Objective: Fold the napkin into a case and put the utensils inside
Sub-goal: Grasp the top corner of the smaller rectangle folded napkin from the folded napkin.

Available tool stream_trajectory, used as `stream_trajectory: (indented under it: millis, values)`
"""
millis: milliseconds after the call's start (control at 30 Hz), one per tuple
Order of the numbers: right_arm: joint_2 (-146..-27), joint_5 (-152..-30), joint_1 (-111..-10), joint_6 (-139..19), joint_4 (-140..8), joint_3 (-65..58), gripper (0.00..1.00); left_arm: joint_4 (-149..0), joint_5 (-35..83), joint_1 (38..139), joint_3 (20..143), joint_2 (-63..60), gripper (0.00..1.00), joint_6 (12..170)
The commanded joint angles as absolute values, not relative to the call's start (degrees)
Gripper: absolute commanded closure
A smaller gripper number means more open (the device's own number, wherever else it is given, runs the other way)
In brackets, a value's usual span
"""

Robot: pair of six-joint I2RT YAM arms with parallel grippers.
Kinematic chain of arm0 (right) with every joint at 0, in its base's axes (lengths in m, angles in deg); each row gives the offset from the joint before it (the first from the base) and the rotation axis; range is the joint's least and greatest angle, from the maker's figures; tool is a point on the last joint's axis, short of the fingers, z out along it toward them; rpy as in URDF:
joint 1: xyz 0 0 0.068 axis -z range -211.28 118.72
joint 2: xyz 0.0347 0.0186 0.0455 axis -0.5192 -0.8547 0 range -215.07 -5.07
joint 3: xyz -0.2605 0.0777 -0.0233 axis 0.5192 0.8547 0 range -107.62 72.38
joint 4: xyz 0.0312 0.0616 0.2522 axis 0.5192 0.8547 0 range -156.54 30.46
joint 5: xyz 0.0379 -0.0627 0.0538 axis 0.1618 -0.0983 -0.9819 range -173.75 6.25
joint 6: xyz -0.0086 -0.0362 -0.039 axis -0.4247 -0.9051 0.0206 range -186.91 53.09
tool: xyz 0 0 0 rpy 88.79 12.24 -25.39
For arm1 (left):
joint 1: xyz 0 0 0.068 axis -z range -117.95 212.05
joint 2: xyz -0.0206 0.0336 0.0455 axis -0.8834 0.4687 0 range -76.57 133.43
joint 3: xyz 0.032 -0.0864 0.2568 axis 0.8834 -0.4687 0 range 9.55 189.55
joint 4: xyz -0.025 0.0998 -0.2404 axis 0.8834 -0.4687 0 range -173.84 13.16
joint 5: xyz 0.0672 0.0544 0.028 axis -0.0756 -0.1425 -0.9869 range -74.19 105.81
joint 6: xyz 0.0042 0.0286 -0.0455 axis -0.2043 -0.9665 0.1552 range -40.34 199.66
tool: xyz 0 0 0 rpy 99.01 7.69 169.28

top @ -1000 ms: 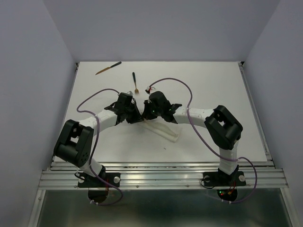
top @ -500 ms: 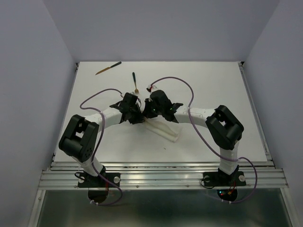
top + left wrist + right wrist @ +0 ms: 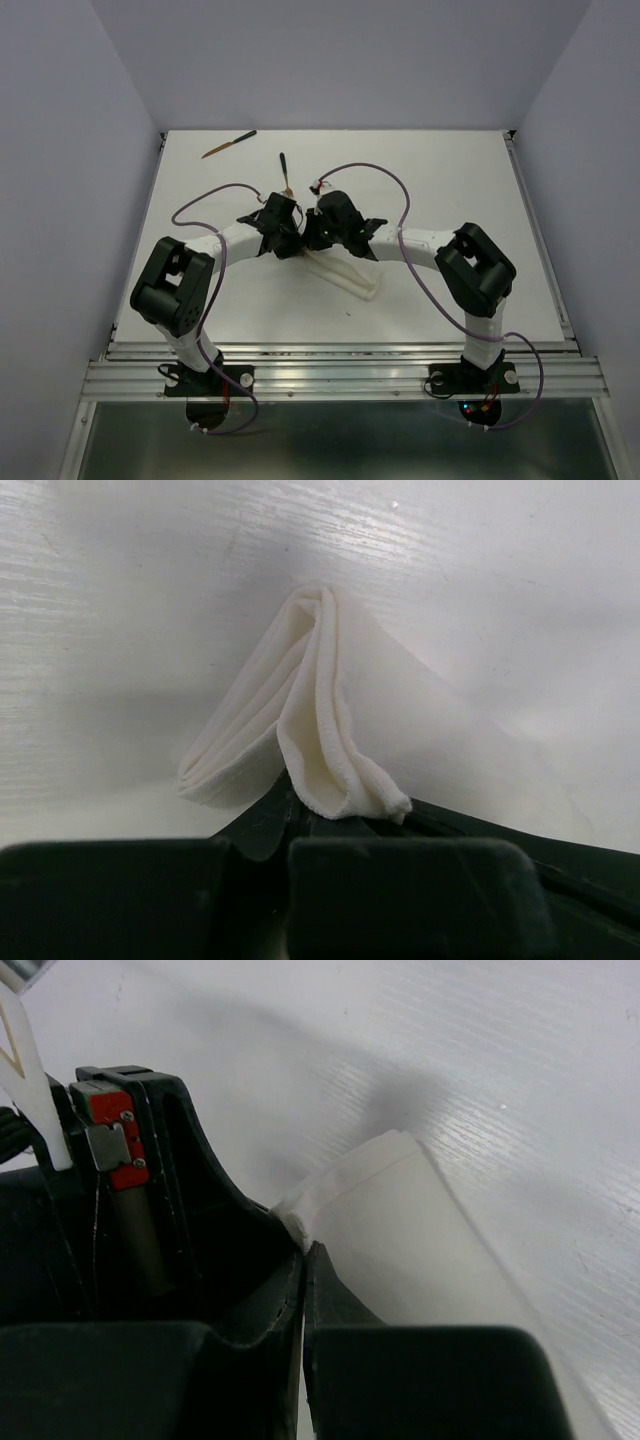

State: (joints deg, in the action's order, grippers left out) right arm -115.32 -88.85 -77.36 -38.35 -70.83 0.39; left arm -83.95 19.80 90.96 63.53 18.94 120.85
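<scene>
- Closing is the change: the left gripper (image 3: 283, 228), partly open a second ago, now has its jaws clamped on the bunched end of the napkin (image 3: 340, 272), just left of centre in the top view.
- In the left wrist view the left gripper (image 3: 310, 825) sits at the bottom edge, and the layered folds of the napkin (image 3: 320, 710) rise from between its jaws towards the middle of the frame.
- The left arm has swung its elbow up and to the right, while the gripper has stayed close to its partner.
- The right gripper (image 3: 312, 235) has not changed. It stays closed, and the right wrist view shows it (image 3: 303, 1260) pinching a corner of the napkin (image 3: 400, 1220).
- The napkin itself lies as a narrow folded strip on the table (image 3: 450, 180), running from the two grippers towards the lower right.
- The near utensil (image 3: 284, 172) lies just above the grippers and the far utensil (image 3: 229, 144) sits at upper left, both outside the cloth.
- With both ends of that edge held, the next fold or an opening of the pouch looks ready. Loading has not begun.
</scene>
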Motion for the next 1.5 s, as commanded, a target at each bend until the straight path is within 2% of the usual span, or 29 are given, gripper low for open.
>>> stream_trajectory:
  millis: [0,400,433,600,667,1200,1467]
  values:
    - [-111.94,-89.99,-77.51,-38.17,-73.65,1.98,0.99,-84.83,17.48,91.32,65.98,18.01,1.00,120.88]
    - [-111.24,-89.46,-76.98,-38.87,-73.48,2.95,0.99,-84.04,18.09,91.14,64.13,16.07,1.00,121.76]
    - [-111.24,-89.46,-76.98,-38.87,-73.57,2.86,0.99,-83.96,18.27,91.23,64.22,16.07,0.98,121.68]
    - [-111.41,-88.85,-76.98,-39.14,-73.48,2.68,0.99,-84.04,18.19,91.67,64.57,16.25,0.72,120.80]
    - [-111.41,-88.93,-76.98,-39.05,-73.48,2.60,0.99,-84.39,18.27,92.02,64.84,17.03,0.69,120.27]
    - [-110.97,-89.81,-76.98,-39.14,-73.57,1.63,0.99,-88.61,12.03,94.66,68.09,21.69,0.69,118.86]
    - [-110.89,-89.90,-76.98,-39.31,-73.57,1.72,0.99,-89.23,10.98,95.19,68.70,22.75,0.83,119.21]
